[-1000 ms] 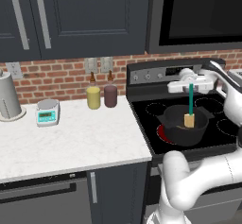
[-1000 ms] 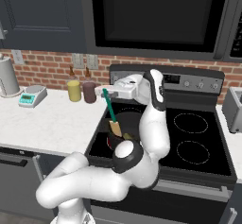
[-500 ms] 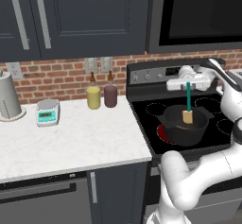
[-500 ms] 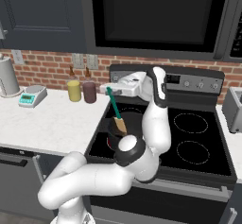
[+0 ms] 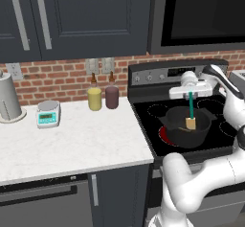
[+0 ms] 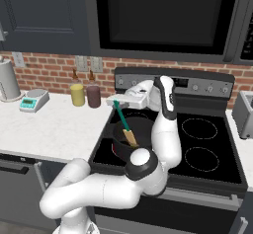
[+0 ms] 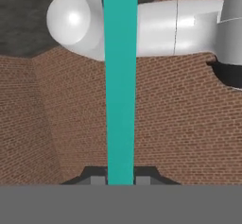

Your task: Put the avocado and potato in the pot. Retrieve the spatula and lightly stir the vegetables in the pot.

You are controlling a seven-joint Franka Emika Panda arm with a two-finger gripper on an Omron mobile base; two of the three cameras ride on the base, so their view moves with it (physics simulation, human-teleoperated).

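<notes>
Spatula: the long thin teal-green handled spatula (image 5: 191, 107) hangs nearly upright, its flat pale orange-tan rectangular blade down at the mouth of the pot; in the right base view (image 6: 123, 122) it leans slightly.
Pot: the round, deep, dark grey-black metal pot (image 5: 185, 128) with small side handles sits on the front left burner of the glossy black stove (image 6: 207, 144), over a red glow.
Vegetables: the inside of the pot is too dark to tell the avocado and potato.
Claw: the white two-finger claw (image 5: 191, 92) is clamped on the top of the teal handle; in the hand view the handle (image 7: 120, 81) runs straight up between the two dark tips.
Arm: white, smooth, with dark joints; it arches over the stove and the hand lies level, pointing sideways above the pot.
Bench: the white marbled bench (image 5: 72, 142) carries a yellow jar (image 5: 94, 98), a dark maroon jar (image 5: 112, 96) and a small scale (image 5: 48, 114).
Wall: red brick.
</notes>
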